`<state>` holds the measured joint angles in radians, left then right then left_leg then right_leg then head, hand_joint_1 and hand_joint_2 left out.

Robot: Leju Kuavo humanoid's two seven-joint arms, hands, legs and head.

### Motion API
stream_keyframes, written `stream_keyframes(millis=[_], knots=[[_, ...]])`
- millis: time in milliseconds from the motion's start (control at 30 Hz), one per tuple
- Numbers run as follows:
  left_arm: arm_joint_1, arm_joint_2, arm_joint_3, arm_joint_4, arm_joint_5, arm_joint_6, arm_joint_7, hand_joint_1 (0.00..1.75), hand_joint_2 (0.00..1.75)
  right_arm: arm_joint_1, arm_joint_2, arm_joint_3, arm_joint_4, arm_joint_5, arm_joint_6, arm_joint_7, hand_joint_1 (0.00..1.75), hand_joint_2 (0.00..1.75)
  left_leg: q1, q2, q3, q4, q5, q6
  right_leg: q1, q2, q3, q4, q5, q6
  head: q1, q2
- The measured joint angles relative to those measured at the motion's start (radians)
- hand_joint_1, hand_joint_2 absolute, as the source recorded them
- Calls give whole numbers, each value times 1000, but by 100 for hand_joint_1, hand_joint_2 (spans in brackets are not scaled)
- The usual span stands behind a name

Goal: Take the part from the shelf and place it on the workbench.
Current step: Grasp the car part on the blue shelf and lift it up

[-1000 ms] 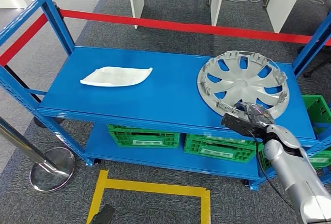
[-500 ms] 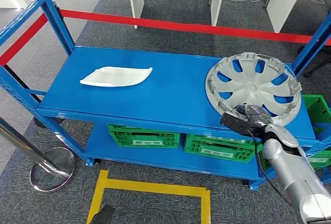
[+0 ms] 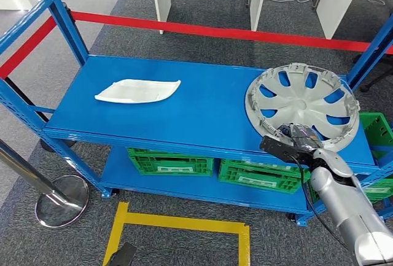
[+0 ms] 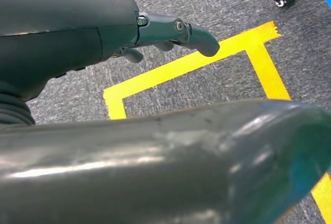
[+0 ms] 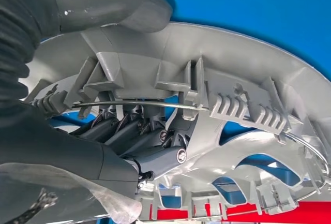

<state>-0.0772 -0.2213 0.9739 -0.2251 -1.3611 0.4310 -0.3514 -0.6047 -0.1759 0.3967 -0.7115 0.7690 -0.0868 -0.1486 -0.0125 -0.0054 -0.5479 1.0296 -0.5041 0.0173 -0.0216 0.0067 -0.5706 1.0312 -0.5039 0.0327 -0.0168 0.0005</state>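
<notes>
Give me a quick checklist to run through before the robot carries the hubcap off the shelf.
1. Grip: right hand holds the hubcap at its near rim, thumb on one face, fingers on the other: ok.
2. Hubcap free of the blue shelf: near edge tilted up, far edge contact: cannot tell.
3. Upright post close beside the hubcap's rim: not ok, mind it.
4. White part lies well apart from the hubcap: ok.
5. Left hand hangs over the floor, holding nothing: ok.
6. Workbench ready: cannot tell.

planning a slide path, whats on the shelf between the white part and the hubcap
Nothing: in the head view the blue shelf is bare between the white part and the hubcap.
</notes>
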Motion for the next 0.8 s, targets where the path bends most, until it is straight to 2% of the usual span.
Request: stream_keyframes(millis=[200, 333, 800], knots=[[0, 0, 0, 0, 6, 3, -31, 0, 0, 9, 0, 2, -5, -7, -14, -15, 175, 175, 0, 0, 0, 0, 0, 0, 0, 0, 0, 0, 0, 0, 0, 0], [0, 2, 1, 0, 20, -1, -62, 0, 175, 25, 0, 2, -25, -23, -17, -39, 175, 175, 0, 0, 0, 0, 0, 0, 0, 1, 0, 0, 0, 0, 0, 0], [0, 12, 4, 0, 32, -12, -83, 0, 175, 47, -4, 5, -67, -26, -21, -43, 175, 175, 0, 0, 0, 0, 0, 0, 0, 1, 0, 0, 0, 0, 0, 0]])
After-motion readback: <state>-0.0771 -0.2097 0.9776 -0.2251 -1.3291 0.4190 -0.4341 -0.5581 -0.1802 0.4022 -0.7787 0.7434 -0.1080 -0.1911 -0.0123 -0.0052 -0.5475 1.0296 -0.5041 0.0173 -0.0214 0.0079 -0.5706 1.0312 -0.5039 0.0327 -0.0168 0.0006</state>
